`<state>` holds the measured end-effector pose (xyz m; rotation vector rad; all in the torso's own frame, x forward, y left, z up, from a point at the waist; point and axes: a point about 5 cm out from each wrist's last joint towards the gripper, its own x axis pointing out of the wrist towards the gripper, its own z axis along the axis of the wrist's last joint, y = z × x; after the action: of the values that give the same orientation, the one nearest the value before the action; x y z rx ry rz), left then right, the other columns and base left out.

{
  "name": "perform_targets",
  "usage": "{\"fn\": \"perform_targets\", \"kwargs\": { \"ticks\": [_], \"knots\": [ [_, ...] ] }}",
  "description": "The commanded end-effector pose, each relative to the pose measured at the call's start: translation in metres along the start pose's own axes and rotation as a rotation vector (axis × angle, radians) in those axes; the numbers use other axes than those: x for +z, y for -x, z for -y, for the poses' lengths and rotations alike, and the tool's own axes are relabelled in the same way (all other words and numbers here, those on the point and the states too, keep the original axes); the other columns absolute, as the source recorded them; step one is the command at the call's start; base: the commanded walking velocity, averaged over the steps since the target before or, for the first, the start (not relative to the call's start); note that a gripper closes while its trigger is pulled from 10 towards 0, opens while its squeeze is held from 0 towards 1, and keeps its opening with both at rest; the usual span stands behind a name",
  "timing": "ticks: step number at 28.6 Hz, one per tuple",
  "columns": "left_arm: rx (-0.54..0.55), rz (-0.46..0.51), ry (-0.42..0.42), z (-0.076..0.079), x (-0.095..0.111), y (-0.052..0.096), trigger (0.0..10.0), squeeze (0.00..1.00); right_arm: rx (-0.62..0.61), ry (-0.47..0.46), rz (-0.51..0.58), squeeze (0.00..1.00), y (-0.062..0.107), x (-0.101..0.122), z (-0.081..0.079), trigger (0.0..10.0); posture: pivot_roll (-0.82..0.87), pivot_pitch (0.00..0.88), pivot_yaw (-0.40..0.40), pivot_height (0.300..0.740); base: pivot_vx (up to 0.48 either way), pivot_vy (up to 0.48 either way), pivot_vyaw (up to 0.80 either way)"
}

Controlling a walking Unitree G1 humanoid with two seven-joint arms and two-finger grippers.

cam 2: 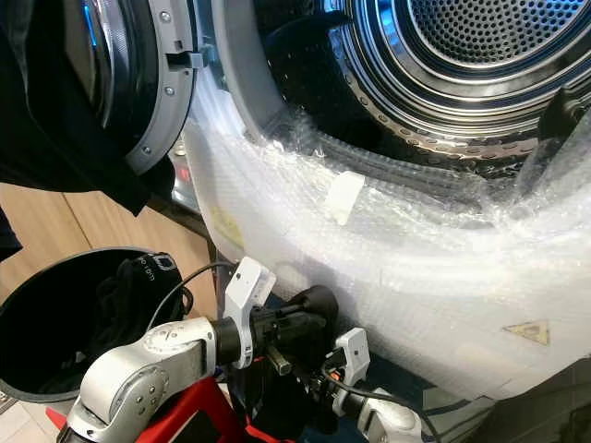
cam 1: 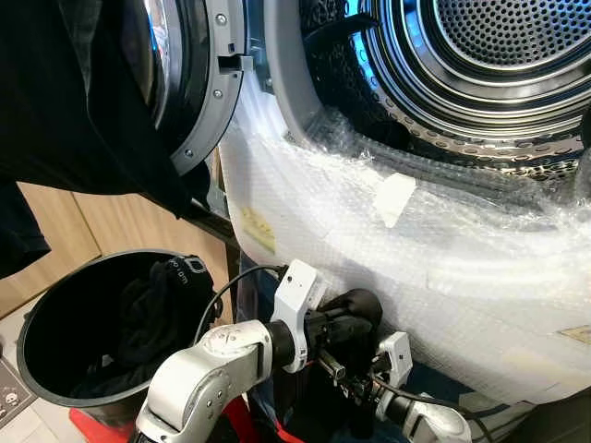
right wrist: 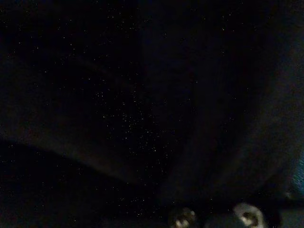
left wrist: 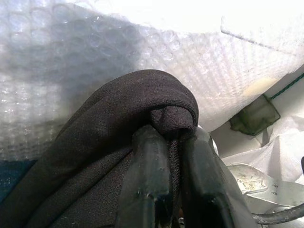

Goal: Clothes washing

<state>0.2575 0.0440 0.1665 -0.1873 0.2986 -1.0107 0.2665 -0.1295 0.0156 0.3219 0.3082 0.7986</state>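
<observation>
So the left gripper (left wrist: pixel 173 142) is clamped tight on a bunched-up black garment (left wrist: pixel 118 142), holding it low against the bubble-wrapped front (cam 1: pixel 443 268) of the washing machine, below the open drum (cam 1: pixel 499 55). The right gripper (cam 1: pixel 365 392) sits just beside it, tucked under the same cloth, and honestly I can't tell whether its fingers are apart or pinched. A round black basket (cam 1: pixel 55 314) with more dark clothes (cam 1: pixel 148 323) stands on the floor to the left, beneath the open door (cam 1: pixel 199 83).
</observation>
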Motion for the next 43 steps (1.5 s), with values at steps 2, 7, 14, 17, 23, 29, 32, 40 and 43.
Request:
{"fn": "perform_targets", "kwargs": {
  "ticks": [2, 7, 14, 17, 23, 29, 32, 40, 43],
  "knots": [
    [-0.031, 0.026, -0.015, 0.008, 0.007, 0.001, 0.0, 0.00, 0.012, 0.001, 0.020, 0.00, 0.002, 0.003, -0.001, 0.0, 0.22, 0.000, -0.048, 0.740, 0.000, 0.000, 0.00],
    [-0.033, 0.032, -0.011, 0.010, 0.007, 0.001, 0.0, 0.00, 0.036, -0.016, 0.038, 0.00, 0.001, 0.003, -0.004, 0.0, 0.22, 0.000, -0.049, 0.740, 0.000, 0.000, 0.00],
    [-0.030, 0.035, -0.012, 0.009, 0.008, 0.002, 0.0, 0.00, 0.040, -0.016, 0.038, 0.00, 0.001, 0.002, -0.006, 0.0, 0.22, 0.000, -0.049, 0.740, 0.000, 0.000, 0.00],
    [-0.036, 0.053, -0.023, 0.011, 0.011, 0.005, 0.0, 0.00, 0.040, -0.043, 0.053, 0.00, 0.005, -0.002, -0.009, 0.0, 0.22, 0.000, -0.055, 0.740, 0.000, 0.000, 0.00],
    [-0.046, 0.049, -0.045, 0.014, 0.011, 0.009, 0.0, 0.00, 0.053, -0.058, 0.060, 0.00, 0.007, -0.004, -0.012, 0.0, 0.23, 0.000, -0.059, 0.740, 0.000, 0.000, 0.00],
    [-0.044, 0.025, -0.075, 0.015, 0.008, 0.013, 4.6, 0.00, 0.084, -0.064, 0.068, 0.00, 0.009, -0.003, -0.017, 0.0, 0.23, 0.000, -0.057, 0.740, 0.000, 0.000, 0.00],
    [-0.089, 0.009, -0.127, 0.023, 0.008, 0.017, 10.0, 0.00, 0.101, -0.061, 0.070, 0.00, 0.011, -0.002, -0.018, 0.0, 0.22, 0.000, -0.056, 0.740, 0.000, 0.000, 0.00],
    [-0.013, -0.036, -0.205, 0.018, 0.009, 0.040, 10.0, 1.00, 0.104, -0.055, 0.056, 0.00, 0.014, -0.002, -0.017, 0.0, 0.24, 0.000, -0.059, 0.740, 0.000, 0.000, 0.00],
    [0.070, -0.032, -0.216, 0.010, 0.013, 0.048, 10.0, 1.00, 0.102, -0.053, 0.056, 0.00, 0.014, -0.001, -0.016, 0.0, 0.25, 0.000, -0.058, 0.740, 0.000, 0.000, 0.00]
  ]
}}
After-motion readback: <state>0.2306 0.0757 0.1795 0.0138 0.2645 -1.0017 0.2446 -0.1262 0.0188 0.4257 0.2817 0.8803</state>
